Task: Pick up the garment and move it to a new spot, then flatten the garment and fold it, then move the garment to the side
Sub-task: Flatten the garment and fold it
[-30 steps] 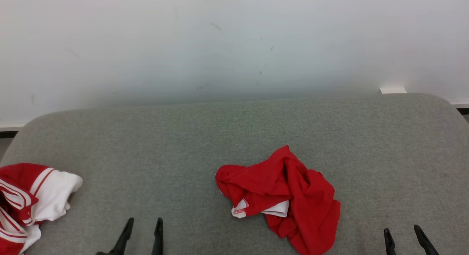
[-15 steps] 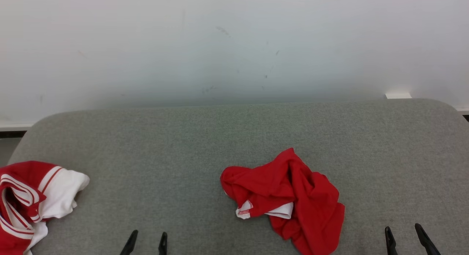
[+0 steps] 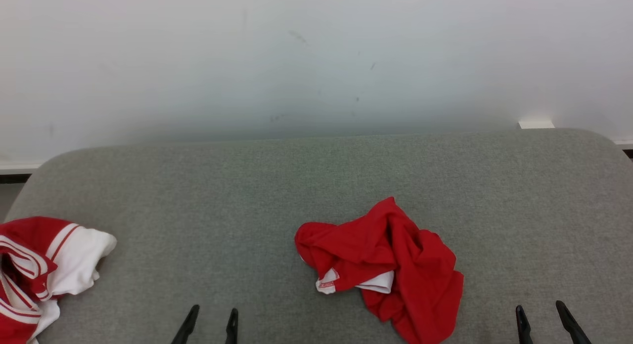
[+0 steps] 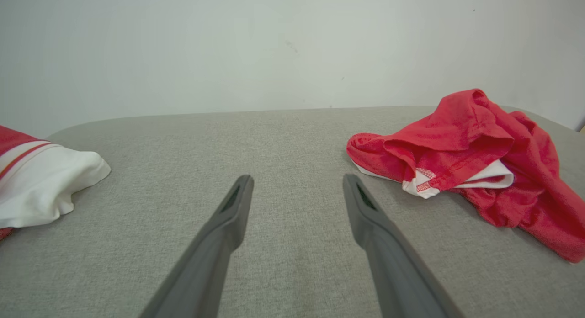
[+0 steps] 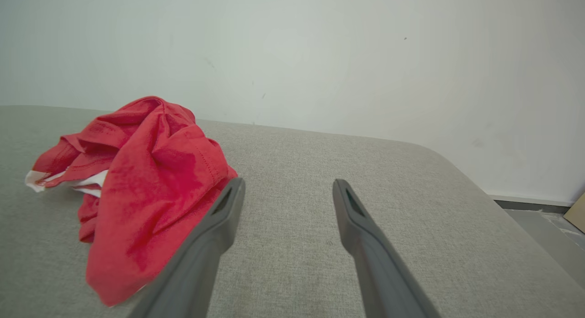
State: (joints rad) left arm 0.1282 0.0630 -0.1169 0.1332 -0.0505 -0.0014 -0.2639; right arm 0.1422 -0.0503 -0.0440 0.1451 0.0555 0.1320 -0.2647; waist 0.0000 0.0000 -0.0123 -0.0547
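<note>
A crumpled red garment (image 3: 390, 265) with a white inner edge lies in a heap on the grey padded surface (image 3: 316, 186), a little right of centre. The left wrist view has this garment (image 4: 475, 158) at its right, and the right wrist view has the same garment (image 5: 141, 185) at its left. My left gripper (image 3: 212, 314) stands open at the bottom edge, left of the heap and apart from it. My right gripper (image 3: 540, 308) stands open at the lower right, also apart from the cloth. Nothing lies between either pair of fingers.
A second bundle of red cloth with white stripes and a white part (image 3: 44, 270) lies at the left edge of the surface, and the same bundle (image 4: 41, 185) is at the left in the left wrist view. A white wall (image 3: 316, 62) rises behind. The surface's right edge drops to a floor (image 5: 544, 235).
My left gripper's fingertips have shifted right and lower in the head view. The whole picture has shifted slightly, so the camera moved. The garments lie as before.
</note>
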